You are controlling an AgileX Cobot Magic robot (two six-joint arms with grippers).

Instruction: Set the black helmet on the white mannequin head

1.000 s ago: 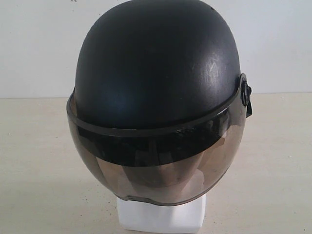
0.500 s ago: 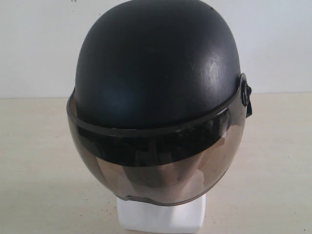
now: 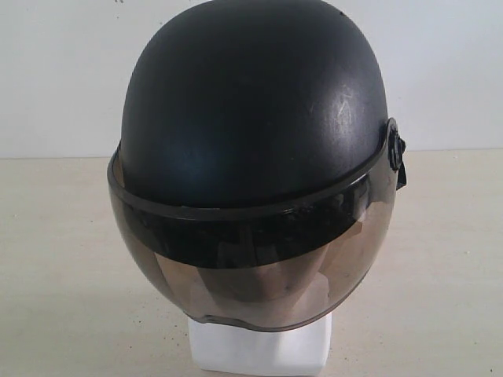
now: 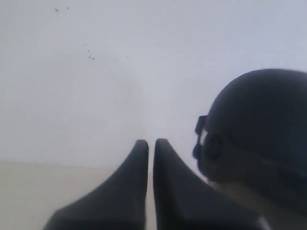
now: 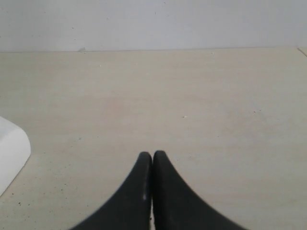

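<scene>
The black helmet (image 3: 251,102) sits on the white mannequin head, its smoky visor (image 3: 251,267) down over the face. Only the head's blocky white neck base (image 3: 259,349) shows beneath. Neither gripper appears in the exterior view. In the left wrist view my left gripper (image 4: 151,142) is shut with nothing between its fingers, and the helmet (image 4: 259,124) stands off to one side, apart from it. My right gripper (image 5: 152,154) is shut and empty, low over the table, with a corner of the white base (image 5: 12,153) off to its side.
The head stands on a pale beige table (image 3: 63,275) in front of a plain white wall (image 3: 55,71). The table's far edge (image 5: 192,48) meets the wall in the right wrist view.
</scene>
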